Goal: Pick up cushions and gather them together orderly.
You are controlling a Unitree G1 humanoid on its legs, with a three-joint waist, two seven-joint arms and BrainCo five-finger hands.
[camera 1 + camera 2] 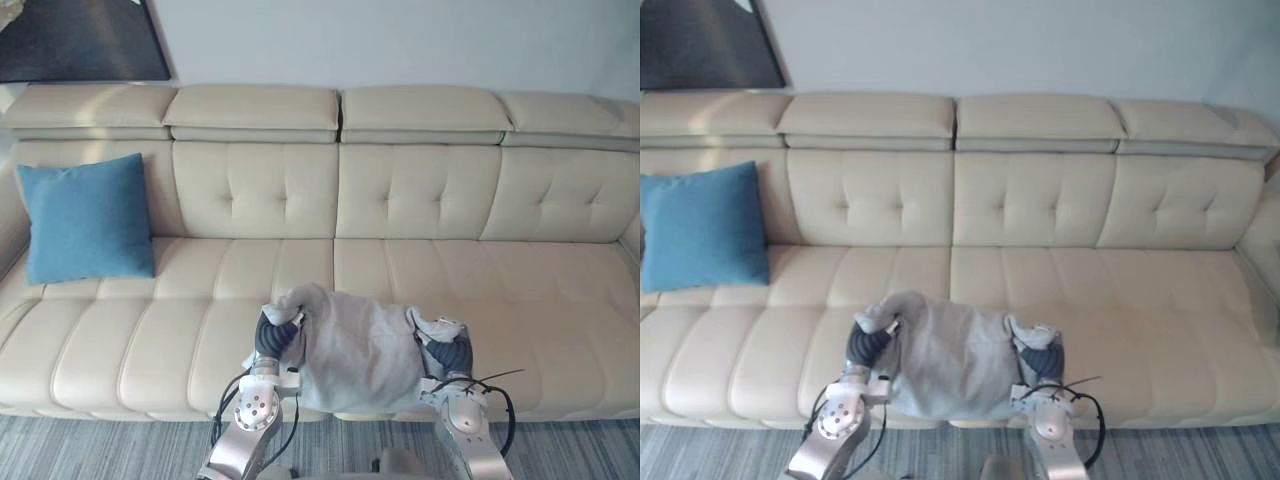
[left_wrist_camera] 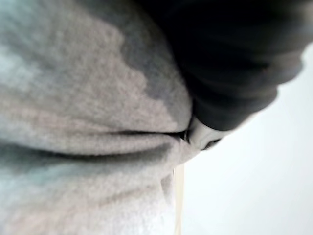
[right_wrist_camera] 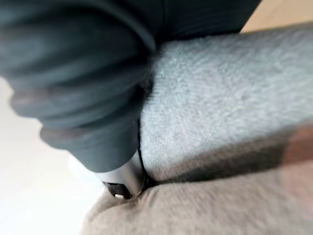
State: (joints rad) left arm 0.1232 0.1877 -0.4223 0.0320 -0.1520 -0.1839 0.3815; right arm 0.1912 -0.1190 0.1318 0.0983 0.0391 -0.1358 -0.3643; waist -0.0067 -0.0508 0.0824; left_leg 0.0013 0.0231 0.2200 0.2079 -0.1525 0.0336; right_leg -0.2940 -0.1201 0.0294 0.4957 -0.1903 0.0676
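Observation:
A light grey cushion (image 1: 355, 350) hangs over the front edge of the sofa seat, near the middle. My left hand (image 1: 275, 337) grips its left edge and my right hand (image 1: 448, 354) its right edge, and the cushion's corners bunch up over both. In the left wrist view a silver thumb digs into the grey cushion (image 2: 73, 122) beside the dark cover of the left hand (image 2: 230, 63). In the right wrist view the right hand (image 3: 73, 73) pinches the fabric the same way. A blue cushion (image 1: 88, 218) leans upright against the backrest at the sofa's far left.
The cream leather sofa (image 1: 430, 190) spans the whole view, with bare seat to the right of the grey cushion and between the two cushions. A grey striped carpet (image 1: 100, 445) lies in front. A dark picture (image 1: 80, 40) hangs at the upper left.

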